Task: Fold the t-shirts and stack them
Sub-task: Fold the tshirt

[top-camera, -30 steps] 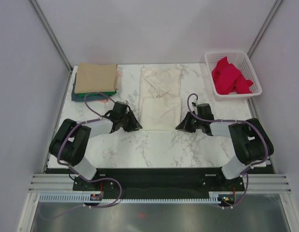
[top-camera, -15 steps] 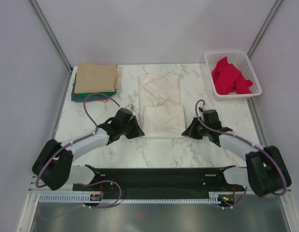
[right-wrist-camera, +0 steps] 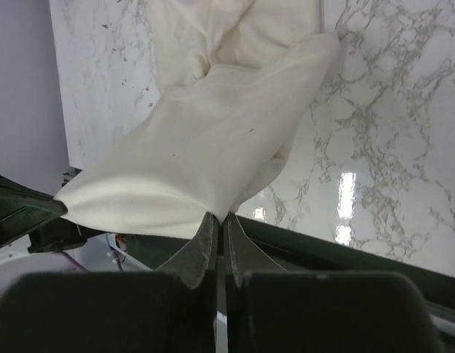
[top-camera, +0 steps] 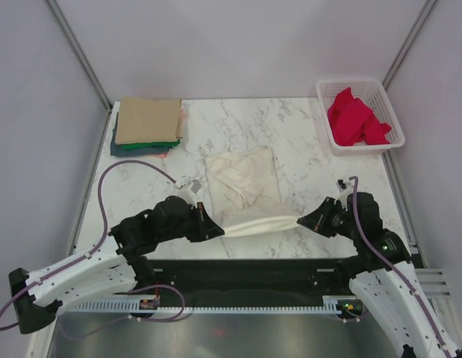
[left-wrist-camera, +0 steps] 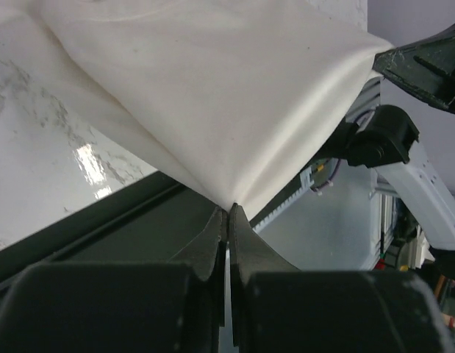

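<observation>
The cream t-shirt point(top-camera: 243, 179) is pinched at its near corners by left gripper point(top-camera: 216, 230) and right gripper point(top-camera: 303, 221), fingers pressed together on cloth (near edge stretched between them).

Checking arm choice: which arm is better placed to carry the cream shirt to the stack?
Left, likely: stack lies far left, its side; left claw and right claw both pinch the cream shirt.

White marble table point(top-camera: 305, 149), folded t-shirt stack point(top-camera: 147, 123) far left, cream t-shirt point(top-camera: 242, 179) centre, basket point(top-camera: 348, 82) far right
</observation>
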Controlling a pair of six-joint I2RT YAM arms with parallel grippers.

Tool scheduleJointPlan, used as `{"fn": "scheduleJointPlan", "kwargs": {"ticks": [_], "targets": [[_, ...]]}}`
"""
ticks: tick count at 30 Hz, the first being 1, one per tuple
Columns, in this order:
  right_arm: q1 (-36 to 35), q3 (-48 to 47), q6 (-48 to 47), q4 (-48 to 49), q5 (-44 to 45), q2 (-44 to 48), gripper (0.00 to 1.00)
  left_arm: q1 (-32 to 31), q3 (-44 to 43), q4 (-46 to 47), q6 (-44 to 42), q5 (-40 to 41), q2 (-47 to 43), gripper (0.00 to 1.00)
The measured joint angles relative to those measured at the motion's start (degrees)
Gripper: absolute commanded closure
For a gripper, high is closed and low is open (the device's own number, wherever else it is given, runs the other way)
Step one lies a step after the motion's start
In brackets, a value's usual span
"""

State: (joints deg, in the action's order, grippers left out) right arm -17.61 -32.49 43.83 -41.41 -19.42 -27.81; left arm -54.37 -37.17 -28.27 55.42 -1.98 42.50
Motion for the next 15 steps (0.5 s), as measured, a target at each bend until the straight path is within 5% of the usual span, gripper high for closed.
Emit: {"fn": "scheduleJointPlan", "kwargs": {"ticks": [8, 15], "targets": [[-0.2, -9.5, 2.1, -12.6, -0.7, 3.6, 1.0, -8.1, -2.3, -6.2, 6.2, 3.5, -3.1, 0.98], [-0.2, -16.0, 0.3, -12.4, 0.2, -8.0, 1.0, -8.3, -13.3, -13.6, 5.6, 11.1, 1.0, 0.98]]}}
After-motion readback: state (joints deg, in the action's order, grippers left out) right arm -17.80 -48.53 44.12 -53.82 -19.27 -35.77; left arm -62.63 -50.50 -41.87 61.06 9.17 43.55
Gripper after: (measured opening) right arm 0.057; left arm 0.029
